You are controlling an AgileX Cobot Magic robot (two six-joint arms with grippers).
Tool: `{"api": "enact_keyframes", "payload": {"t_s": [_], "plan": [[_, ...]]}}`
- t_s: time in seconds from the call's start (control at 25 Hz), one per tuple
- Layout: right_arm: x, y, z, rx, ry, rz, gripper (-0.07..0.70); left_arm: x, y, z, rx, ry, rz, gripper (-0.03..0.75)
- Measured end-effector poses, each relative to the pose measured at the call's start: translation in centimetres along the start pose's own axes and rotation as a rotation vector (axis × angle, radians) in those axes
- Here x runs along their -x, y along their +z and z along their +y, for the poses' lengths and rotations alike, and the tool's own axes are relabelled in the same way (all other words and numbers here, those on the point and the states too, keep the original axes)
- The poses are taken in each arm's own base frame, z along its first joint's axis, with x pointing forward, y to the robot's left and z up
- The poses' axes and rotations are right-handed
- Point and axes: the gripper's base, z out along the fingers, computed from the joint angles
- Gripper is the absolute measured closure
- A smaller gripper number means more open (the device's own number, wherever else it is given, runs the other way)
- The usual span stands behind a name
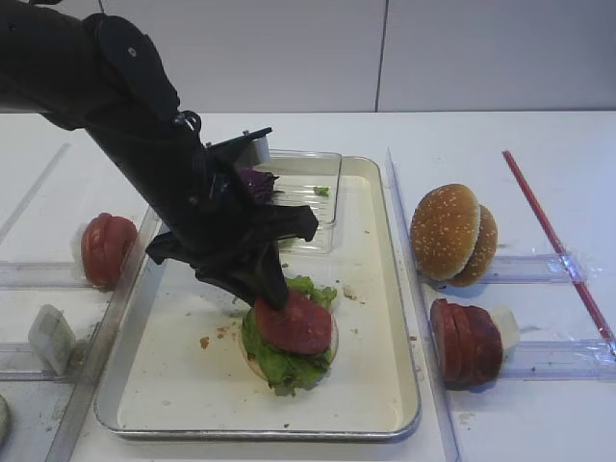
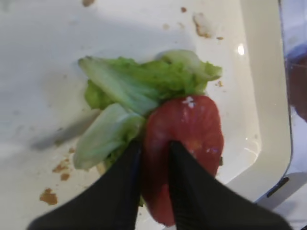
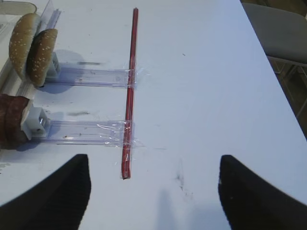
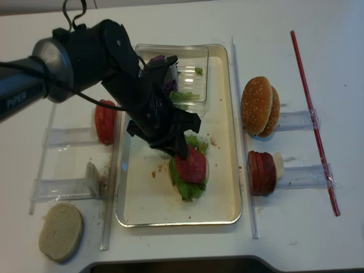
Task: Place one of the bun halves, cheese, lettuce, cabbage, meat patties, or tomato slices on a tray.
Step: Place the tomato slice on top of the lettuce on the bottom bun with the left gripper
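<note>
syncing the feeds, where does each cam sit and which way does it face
Exterior high: above the front edge, looking obliquely at the tray; left arm shows.
Realsense: nearly overhead, same tray, part of the left arm.
Left wrist: on that arm, looking down at the tomato on the lettuce; left gripper nearly closed on the slice.
Right wrist: low over bare table, with the buns only at the left edge; right gripper open.
Both exterior views share the buns.

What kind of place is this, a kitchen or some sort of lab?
Probably a lab bench set up as a pretend burger station: a white table, sesame bun halves standing in taped plastic holders, and a crumb-speckled tray.
</note>
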Motion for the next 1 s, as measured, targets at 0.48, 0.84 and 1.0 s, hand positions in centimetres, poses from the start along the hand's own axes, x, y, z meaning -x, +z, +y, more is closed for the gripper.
{"api": "enact_keyframes", "payload": {"t_s": [0.48, 0.84, 1.0], "plan": [[0.0, 0.0, 0.0, 0.000, 0.000, 0.000, 0.067, -0.2, -0.2, 0.3, 0.045, 0.000, 0.036, 0.384], [0.0, 0.0, 0.0, 0.000, 0.002, 0.000, 0.068, 1.5, -4.3, -0.5, 0.210, -0.049, 0.031, 0.378], [0.0, 0.0, 0.0, 0.000, 0.002, 0.000, 0.067, 2.6, -6.1, -0.4, 0.295, -0.057, -0.043, 0.378]]}}
